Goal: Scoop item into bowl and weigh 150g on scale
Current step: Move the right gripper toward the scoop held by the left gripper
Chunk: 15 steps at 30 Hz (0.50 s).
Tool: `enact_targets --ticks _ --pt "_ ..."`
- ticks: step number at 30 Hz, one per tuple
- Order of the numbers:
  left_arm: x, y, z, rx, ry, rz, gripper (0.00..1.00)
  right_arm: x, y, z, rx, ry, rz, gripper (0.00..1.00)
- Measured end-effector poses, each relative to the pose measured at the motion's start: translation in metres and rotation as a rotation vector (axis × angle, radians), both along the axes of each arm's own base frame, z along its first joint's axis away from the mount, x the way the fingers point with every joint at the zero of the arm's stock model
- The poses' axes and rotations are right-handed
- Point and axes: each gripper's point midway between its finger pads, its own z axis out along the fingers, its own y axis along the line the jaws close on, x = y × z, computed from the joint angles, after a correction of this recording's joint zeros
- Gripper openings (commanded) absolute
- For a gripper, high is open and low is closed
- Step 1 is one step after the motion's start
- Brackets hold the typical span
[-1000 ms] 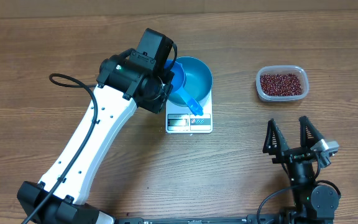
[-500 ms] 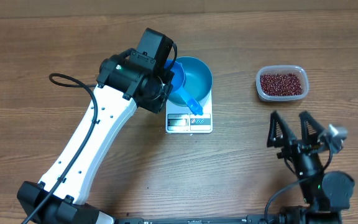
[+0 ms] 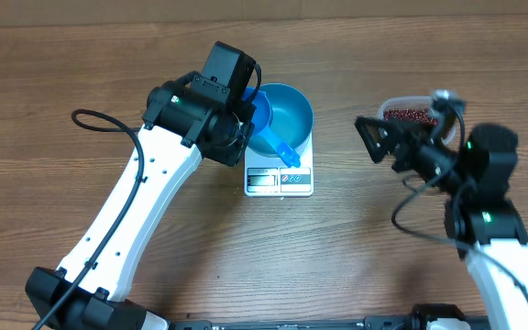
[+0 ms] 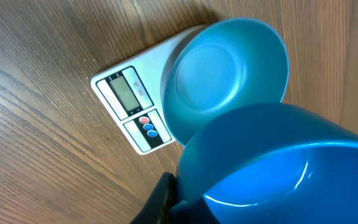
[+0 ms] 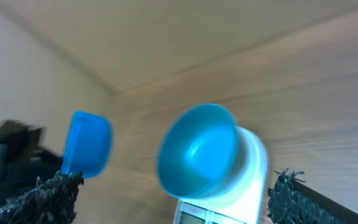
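A: Zero beans (image 3: 412, 115) were in the bowl (image 3: 287, 112) at that moment, correct?

B: Yes. The bowl sat on the scale (image 3: 280, 180), and its inside was bare blue in the overhead and left wrist views. So placing the bowl was done. Scooping and weighing were both left, I judged, so approx. the very start of the task.

A: And the scale display?

B: Too small to read, sorry.

A: What about the tools?

B: The left tool (image 3: 250, 115) was closed on the scoop (image 3: 280, 147). The scoop hung at the edge of the bowl, w/ nothing in it as far as the left wrist view showed. The right tool (image 3: 380, 144) had its jaws wide apart and held nothing. It pointed toward the bowl and scale.

A: Where were the beans vs. the tools?

B: All of them lay in the clear tub (image 3: 388, 104) on the desk (image 3: 62, 73), at the right side. The right tool was well above the height of the tub, and its arm covered part of it from above. It did not touch the tub. The scoop in the left tool was well apart from the beans, w/ the bowl between them. So prob. the scoop needed to go across to the tub first.
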Motion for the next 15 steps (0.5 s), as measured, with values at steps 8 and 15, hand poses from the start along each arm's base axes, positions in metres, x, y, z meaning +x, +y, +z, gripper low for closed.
enact_targets --ticks 8,15 --pt "0.005 0.007 0.001 -0.019 -0.001 0.169 0.04 0.008 0.033 -0.012 0.273 0.184 0.223 1.00" --pt "0.018 0.004 0.006 -0.077 -0.038 0.280 0.04 0.004 0.049 -0.012 0.357 0.284 0.263 0.99"
